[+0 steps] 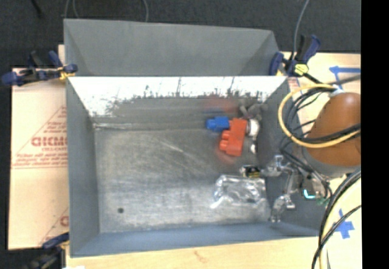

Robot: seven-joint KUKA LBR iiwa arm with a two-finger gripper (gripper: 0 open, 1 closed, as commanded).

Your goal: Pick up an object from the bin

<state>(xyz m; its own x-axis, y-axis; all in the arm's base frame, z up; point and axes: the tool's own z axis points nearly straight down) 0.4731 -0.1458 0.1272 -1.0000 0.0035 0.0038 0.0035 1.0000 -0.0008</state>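
Note:
My gripper (pixel 280 185) is low at the bin's right wall, open, with its two silvery fingertips apart and nothing between them. Just left of it lies a crumpled clear, shiny plastic thing (pixel 238 192) on the bin floor, close to the fingertips but not between them. A small black and yellow piece (pixel 249 172) lies just above that, near the upper fingertip.
A red blocky thing (pixel 233 138) lies further back, with a small blue piece (pixel 217 123) on its left and a grey-white piece (pixel 253 129) on its right. The arm's orange cover and cables hang over the bin's right rim. The floor's left half is bare metal.

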